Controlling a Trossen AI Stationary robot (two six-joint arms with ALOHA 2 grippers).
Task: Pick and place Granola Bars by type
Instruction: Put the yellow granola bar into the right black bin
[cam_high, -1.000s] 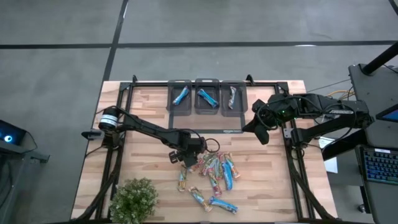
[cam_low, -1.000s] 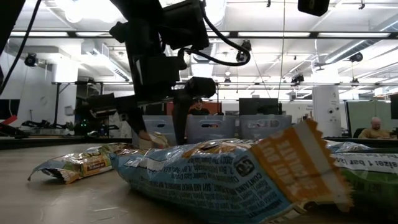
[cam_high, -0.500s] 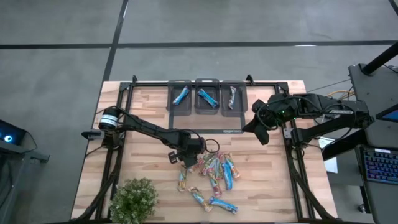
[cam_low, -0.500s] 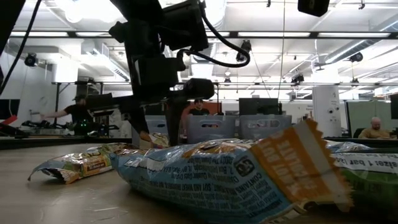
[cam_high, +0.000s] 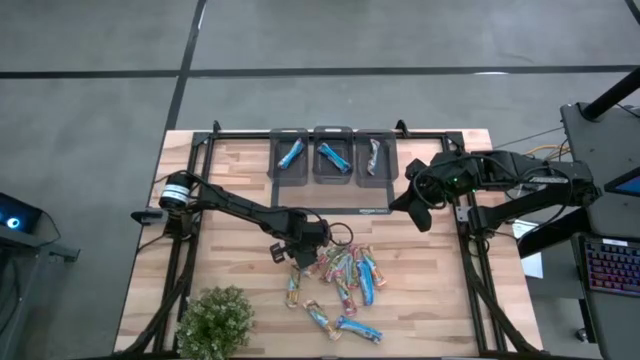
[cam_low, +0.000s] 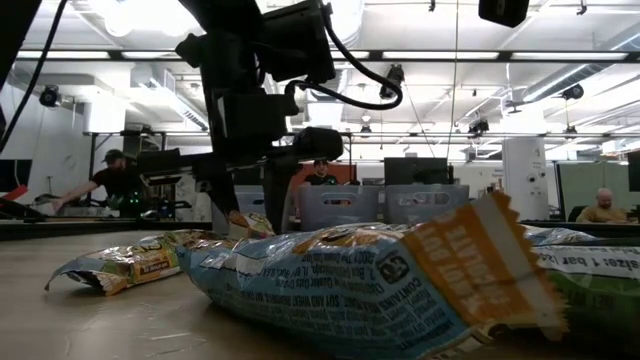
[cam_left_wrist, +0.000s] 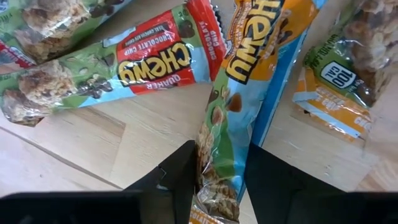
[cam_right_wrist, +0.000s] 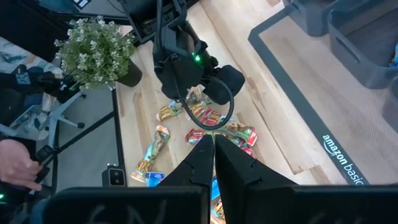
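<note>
Bins (cam_high: 331, 153) stand three in a row at the bench's (cam_high: 420, 300) far edge, dark and side by side. The left bin (cam_high: 291, 154) holds one blue bar, the middle bin (cam_high: 331, 156) another blue bar, and the right bin (cam_high: 374, 154) a bar whose colours are hard to tell. The loose bars (cam_high: 345, 270) lie in a heap at mid-bench, a few scattered nearer the plant (cam_high: 214, 320) at the near left corner. The left gripper (cam_high: 299, 252) is down at the heap's left edge; its wrist view shows its fingers (cam_left_wrist: 180, 177) closed partway around the end of an orange-and-blue bar (cam_left_wrist: 227, 118), one on each side and touching the wrapper, a green-and-red bar (cam_left_wrist: 118, 71) just beside it. The right gripper (cam_high: 397, 206) hangs over the bench right of the bins, fingers (cam_right_wrist: 199, 162) pressed together and holding nothing.
</note>
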